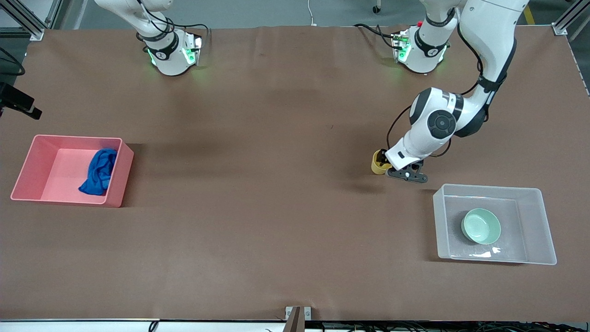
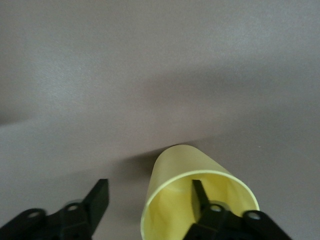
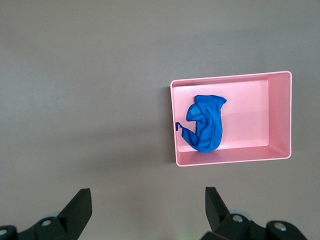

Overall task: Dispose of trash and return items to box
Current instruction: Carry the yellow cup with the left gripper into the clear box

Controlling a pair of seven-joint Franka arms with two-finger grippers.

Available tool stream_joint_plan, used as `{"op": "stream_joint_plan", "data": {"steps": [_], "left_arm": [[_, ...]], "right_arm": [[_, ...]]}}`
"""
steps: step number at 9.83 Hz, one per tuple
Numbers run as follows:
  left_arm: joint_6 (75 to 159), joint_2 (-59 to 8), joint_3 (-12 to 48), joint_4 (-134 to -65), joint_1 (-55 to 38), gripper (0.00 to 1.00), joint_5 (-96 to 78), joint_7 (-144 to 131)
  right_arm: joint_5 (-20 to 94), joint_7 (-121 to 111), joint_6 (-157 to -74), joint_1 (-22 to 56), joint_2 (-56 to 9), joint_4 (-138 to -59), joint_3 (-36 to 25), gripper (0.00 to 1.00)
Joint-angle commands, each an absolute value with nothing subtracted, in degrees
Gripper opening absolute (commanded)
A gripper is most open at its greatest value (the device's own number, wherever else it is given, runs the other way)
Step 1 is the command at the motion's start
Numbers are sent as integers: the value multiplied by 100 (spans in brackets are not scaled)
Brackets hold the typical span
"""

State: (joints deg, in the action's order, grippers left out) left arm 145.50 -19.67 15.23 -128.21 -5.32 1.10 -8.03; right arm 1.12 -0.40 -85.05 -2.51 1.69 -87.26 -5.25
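Note:
The yellow cup stands on the brown table, a little farther from the front camera than the clear box. My left gripper is open at the cup's rim. In the left wrist view one finger is inside the cup and the other finger is outside, apart from its wall. The mint-green bowl lies in the box. The blue rag lies in the pink bin. My right gripper is open and empty, high over the table, with the bin and the rag below it.
The pink bin sits at the right arm's end of the table and the clear box at the left arm's end. Both arm bases stand along the edge farthest from the front camera. The black device seen at the table's edge near the pink bin is my right gripper, held high above the table.

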Motion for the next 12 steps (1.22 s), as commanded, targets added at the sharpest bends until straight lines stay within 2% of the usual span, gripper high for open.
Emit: {"op": "stream_joint_plan", "data": {"steps": [1, 4, 6, 7, 9, 12], "left_arm": [[14643, -2180, 1538, -12832, -536, 2, 272, -932], [14398, -1909, 1547, -12806, -527, 0, 272, -932], [14117, -1453, 1495, -12631, -457, 0, 272, -792], [13793, -1381, 1311, -12247, -440, 0, 264, -774], [13352, -1659, 838, -11351, -431, 0, 264, -590], [13324, -2265, -111, -10304, -413, 0, -208, 376]], "right_arm": [[70, -123, -8429, -308, 237, -8745, -501, 100], [53, -210, -8429, -316, 237, -8658, -510, 100], [53, -211, -8219, -334, 98, -8281, -510, 100], [53, -211, -8209, -334, 97, -8271, -510, 100], [53, -211, -8200, -325, 97, -8279, -510, 100], [53, -211, -8139, -325, 97, -8288, -518, 100]]}}
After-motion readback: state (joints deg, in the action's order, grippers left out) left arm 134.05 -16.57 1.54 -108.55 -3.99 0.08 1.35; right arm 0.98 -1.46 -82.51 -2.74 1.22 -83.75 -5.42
